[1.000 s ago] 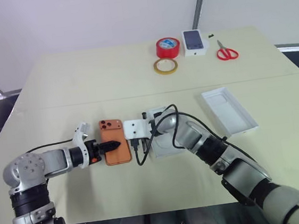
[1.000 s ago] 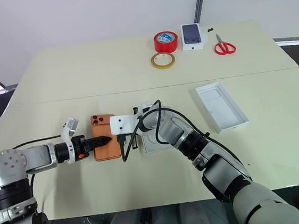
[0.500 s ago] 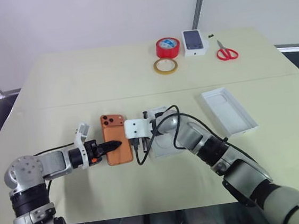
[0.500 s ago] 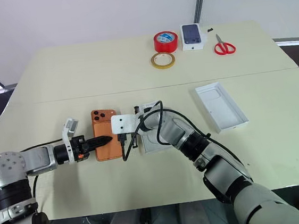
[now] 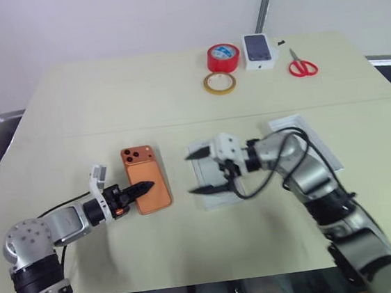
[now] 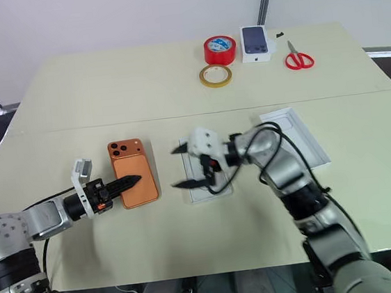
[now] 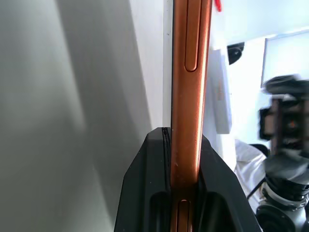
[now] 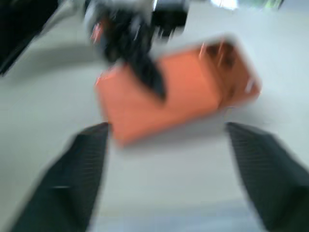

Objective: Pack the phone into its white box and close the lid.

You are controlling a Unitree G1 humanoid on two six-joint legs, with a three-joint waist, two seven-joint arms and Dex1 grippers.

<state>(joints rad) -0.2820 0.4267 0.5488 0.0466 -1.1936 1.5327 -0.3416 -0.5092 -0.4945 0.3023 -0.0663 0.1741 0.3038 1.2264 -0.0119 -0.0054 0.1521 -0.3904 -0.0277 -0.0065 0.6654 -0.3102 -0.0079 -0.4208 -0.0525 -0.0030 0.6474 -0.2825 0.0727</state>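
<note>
Your phone (image 5: 146, 179) is held just above the pale desk (image 5: 107, 100), pinched at its near edge by the left hand (image 5: 142, 189). The right hand (image 5: 199, 170) hangs spread over the white box (image 5: 213, 179); a grey wall rises behind.

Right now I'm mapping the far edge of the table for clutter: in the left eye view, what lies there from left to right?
Yellow tape ring → red tape roll → small white carton printed with a phone → red-handled scissors.
</note>
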